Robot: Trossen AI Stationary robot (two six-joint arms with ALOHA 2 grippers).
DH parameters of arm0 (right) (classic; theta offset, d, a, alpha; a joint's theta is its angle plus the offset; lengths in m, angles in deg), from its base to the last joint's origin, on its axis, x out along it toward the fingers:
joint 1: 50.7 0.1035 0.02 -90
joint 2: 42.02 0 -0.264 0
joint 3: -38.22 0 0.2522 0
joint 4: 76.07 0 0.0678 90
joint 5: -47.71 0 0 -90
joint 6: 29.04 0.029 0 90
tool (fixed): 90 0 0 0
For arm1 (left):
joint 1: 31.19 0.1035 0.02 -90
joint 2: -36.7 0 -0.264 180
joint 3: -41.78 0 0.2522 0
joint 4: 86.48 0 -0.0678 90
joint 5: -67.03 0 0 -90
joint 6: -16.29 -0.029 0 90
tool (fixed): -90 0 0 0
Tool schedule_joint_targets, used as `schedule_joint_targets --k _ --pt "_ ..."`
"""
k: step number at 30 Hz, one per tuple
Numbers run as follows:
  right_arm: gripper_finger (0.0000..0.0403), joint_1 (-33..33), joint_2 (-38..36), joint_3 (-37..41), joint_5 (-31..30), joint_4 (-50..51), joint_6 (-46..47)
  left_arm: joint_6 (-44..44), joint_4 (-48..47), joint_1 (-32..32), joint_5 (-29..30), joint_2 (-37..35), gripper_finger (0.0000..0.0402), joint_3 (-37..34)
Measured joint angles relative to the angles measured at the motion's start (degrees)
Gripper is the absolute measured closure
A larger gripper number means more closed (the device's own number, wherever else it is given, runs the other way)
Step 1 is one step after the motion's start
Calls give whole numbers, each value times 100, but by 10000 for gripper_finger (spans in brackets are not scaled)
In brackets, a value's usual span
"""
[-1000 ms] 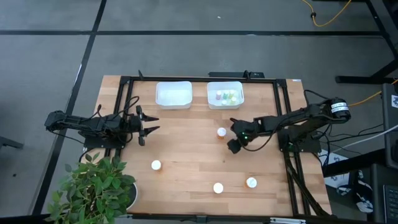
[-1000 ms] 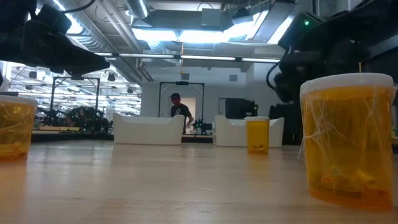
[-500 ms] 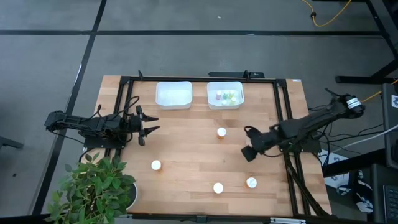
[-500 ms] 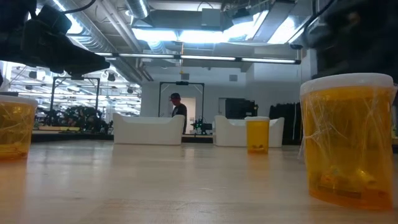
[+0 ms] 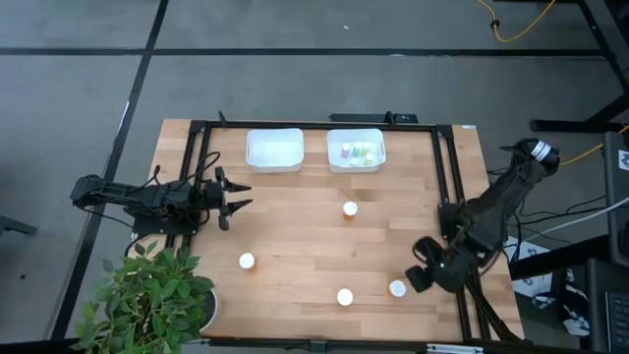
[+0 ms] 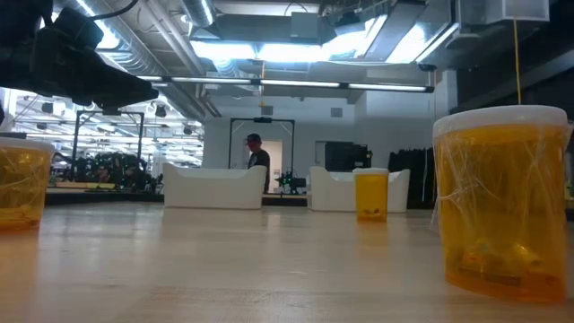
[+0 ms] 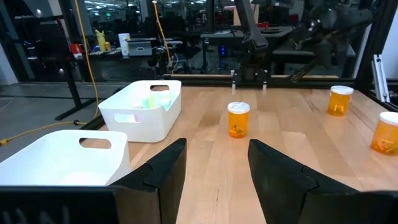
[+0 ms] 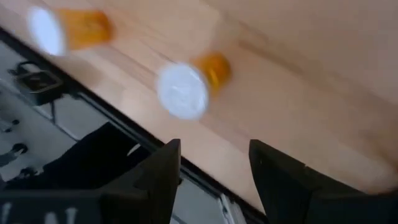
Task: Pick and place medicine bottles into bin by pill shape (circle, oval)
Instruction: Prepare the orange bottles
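Bottle (image 5: 397,288) beside right pincer (image 5: 421,278)

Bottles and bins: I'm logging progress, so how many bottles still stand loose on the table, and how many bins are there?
Loose bottles: 4
Bins: 2
Total: 6
The right bin also holds some bottles, too small to count.

An orange medicine bottle (image 6: 502,205) with a white cap stands upright on the wooden worktop (image 6: 224,269) close to the camera at the right edge. A second orange bottle (image 6: 370,195) stands upright farther back, toward the far edge. A third orange bottle (image 6: 21,182) is partly visible at the left edge. Two white bins (image 6: 213,187) sit along the far edge. A dark arm section (image 6: 76,58) overhangs the upper left. A person (image 6: 258,160) stands in the room beyond.
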Motion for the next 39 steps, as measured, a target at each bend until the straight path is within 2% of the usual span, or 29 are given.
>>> schedule_joint_targets --k 3,6,10,13,21,28,32,39 --pt "210 408 311 -6 -4 -28 622 0 -1 0 2 1 235 -1" --pt "210 701 701 -8 -17 -123 871 -2 -1 2 2 0 235 0" --pt "210 924 1306 -11 -51 -414 570 -2 1 2 2 0 235 0" --pt "210 985 1722 -11 -375 -670 113 -2 -1 0 2 -1 235 -2" --pt "210 944 2252 -144 -1044 -761 -536 0 0 2 2 0 235 -2" --pt "210 689 2599 -546 -1077 -794 -1693 0 -1 0 2 1 235 1" --pt "210 506 2773 -536 -1142 -789 -1913 0 1 1 2 1 235 1" --pt "210 38 2793 -522 -1797 -792 -2318 0 -1 2 4 0 235 -2"
